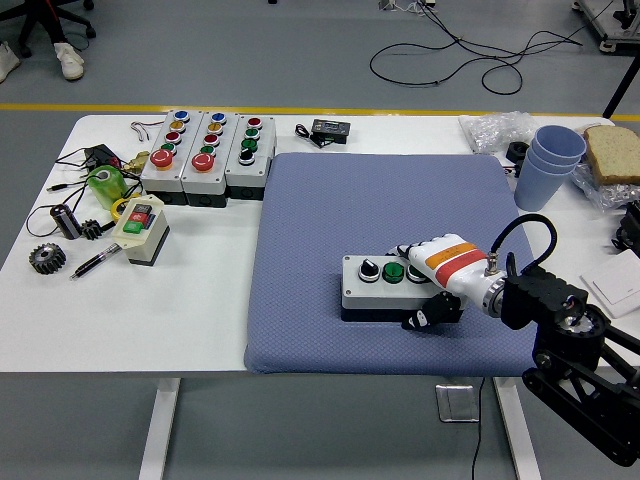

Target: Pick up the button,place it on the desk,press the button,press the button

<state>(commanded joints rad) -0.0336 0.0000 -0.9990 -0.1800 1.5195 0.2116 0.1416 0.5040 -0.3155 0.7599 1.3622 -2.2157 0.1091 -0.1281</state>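
Currently the button box (385,288) — grey, with a black selector knob, a green button and a third control half hidden — lies flat on the blue mat (330,220), toward its near right part. It looks grounded, with no gap visible under its base, though the mat's near edge is not far off.

Right hand (436,272) is closed on the box's right end: white fingers (412,252) draped over the top by the hidden third control, thumb (425,315) pressed against the near side. Left hand — not in view.

Judgement: this is the placing step, close to done. To finish well, the hand should open gently and lift clear without dragging the box sideways; the mat's textured cloth probably helps hold it. The fingers sit over the right-hand control, so release should go upward and rightward to avoid an accidental press. For the presses to follow, a single fingertip coming straight down on a cap would be cleaner than the whole palm, since a light box may skate or tip.

Further out: three more button boxes (207,155) in a row at the far left of the white table (130,330), a small switch box (141,228), a gear (45,259), stacked blue cups (553,157).
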